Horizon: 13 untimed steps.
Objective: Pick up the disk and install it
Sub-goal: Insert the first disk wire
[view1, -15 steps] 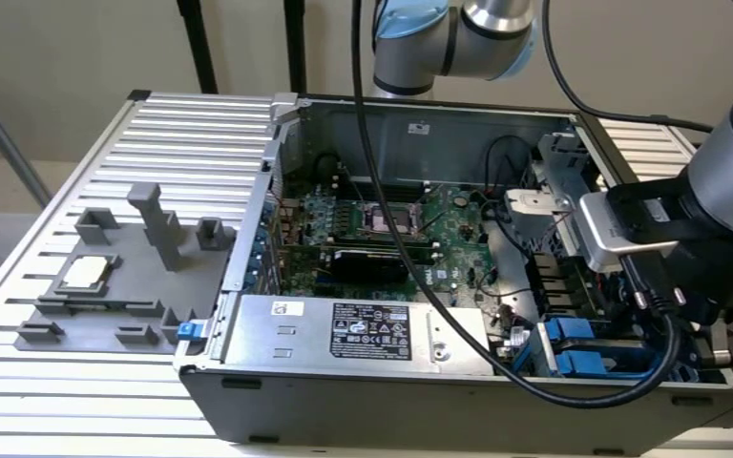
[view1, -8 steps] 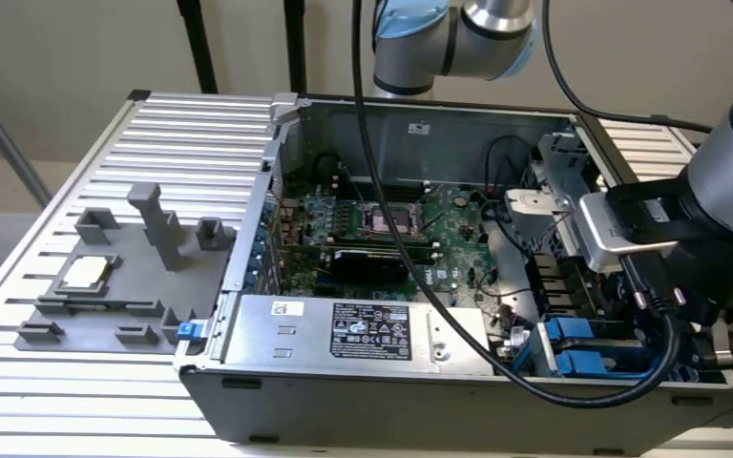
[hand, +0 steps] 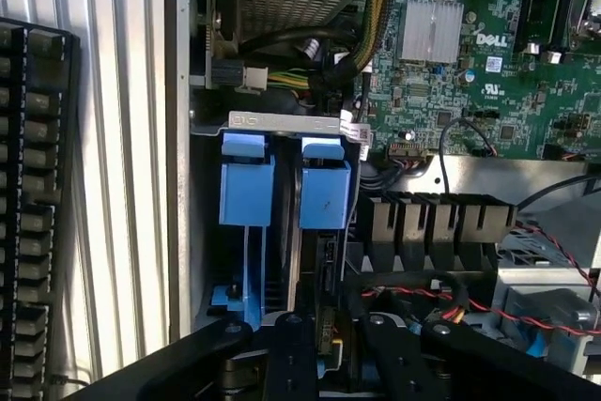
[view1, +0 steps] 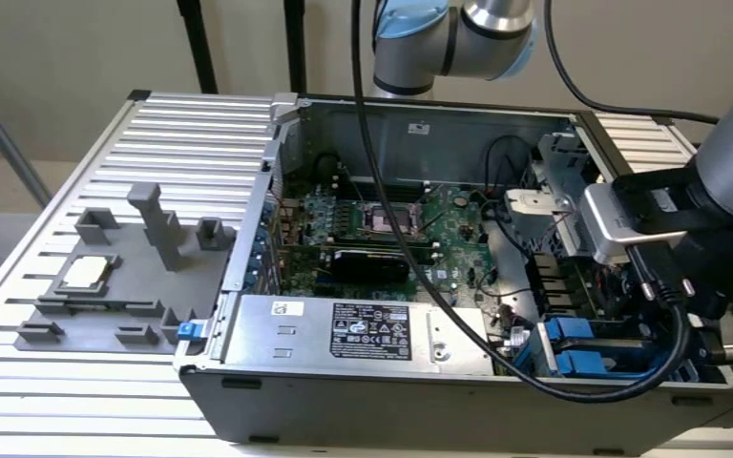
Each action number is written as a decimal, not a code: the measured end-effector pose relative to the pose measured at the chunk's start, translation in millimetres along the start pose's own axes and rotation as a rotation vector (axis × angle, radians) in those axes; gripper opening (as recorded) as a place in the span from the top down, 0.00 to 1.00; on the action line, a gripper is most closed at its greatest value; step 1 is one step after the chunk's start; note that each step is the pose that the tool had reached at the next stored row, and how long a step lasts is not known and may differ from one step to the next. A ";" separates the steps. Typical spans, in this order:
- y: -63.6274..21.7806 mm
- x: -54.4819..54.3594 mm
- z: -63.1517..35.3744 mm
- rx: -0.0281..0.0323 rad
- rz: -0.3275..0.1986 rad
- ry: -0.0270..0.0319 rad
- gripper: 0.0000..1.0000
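Item: open computer case point(view1: 380, 401) sitting on a slatted table point(view1: 73, 382).

The disk point(hand: 324, 196), with its blue carrier rails, is standing edge-on in the drive bay at the case's near right corner in the exterior view.

The gripper point(hand: 324, 349) is hovering just above it; whether its claw is wide or narrow cannot be told.

The wrist view is adding the motherboard point(hand: 488, 53); the exterior view is adding the large silver box point(view1: 354, 334).

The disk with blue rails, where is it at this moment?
The disk sits in the drive bay at the computer case's front corner, on the exterior view's right, beside the silver power supply and below the gripper.
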State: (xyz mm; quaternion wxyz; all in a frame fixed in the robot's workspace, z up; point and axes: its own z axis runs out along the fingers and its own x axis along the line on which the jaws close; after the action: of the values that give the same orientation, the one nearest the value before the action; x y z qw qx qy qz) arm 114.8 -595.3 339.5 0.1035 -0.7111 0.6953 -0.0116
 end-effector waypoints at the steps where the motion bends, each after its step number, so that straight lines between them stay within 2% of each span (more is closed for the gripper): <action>1: 0.1 -0.3 -2.5 0.0000 0.000 -0.0001 0.75; 5: 4.4 -1.5 -11.2 0.0000 0.000 0.0000 0.75; 13: 37.1 -2.8 -17.3 0.0022 0.000 0.0001 0.75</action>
State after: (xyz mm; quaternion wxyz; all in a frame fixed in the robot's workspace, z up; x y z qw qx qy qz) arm 75.3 -595.2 350.7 0.1043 -0.7111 0.6952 -0.0124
